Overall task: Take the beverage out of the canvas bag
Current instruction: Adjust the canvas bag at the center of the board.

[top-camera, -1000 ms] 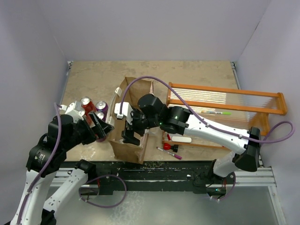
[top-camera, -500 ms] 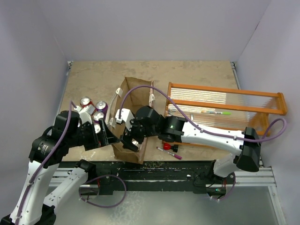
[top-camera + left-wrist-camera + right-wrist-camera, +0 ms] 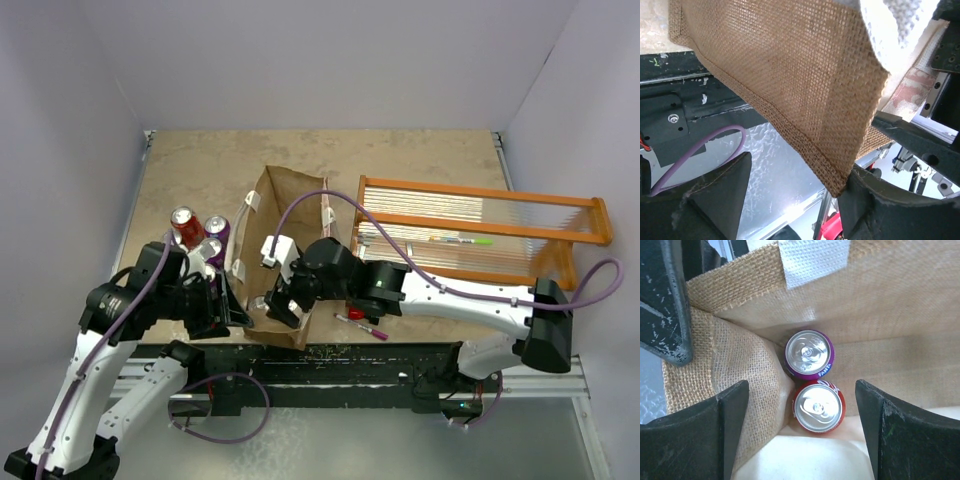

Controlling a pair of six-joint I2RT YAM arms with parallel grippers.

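Right wrist view looks straight down into the canvas bag [image 3: 880,305]. Two beverages stand upright on its floor, touching each other: a purple Fanta can [image 3: 809,353] and a red can [image 3: 818,406], both pressed into the bag's left corner. The right gripper [image 3: 801,387] hangs over them with its jaws spread wide and nothing held.

Left wrist view shows the left gripper [image 3: 797,170] at the bag's outer left side. Its jaws are apart, with an upper corner of the bag between them but not pinched.

Top external view places at least four loose cans [image 3: 205,232] just left of the bag, and the bag itself close to the table's near edge [image 3: 330,350].

Hazards, as judged:
- The cans touch, so a finger has no free gap between them. Closing could clamp both or tip one.
- The bag's left wall folds inward beside the cans, and a descending finger could snag the cloth.
- The bag is unclamped, so it could rise with the can or slide toward the near edge.
- The white handle [image 3: 812,257] hangs inside the bag's mouth and may catch on withdrawal.
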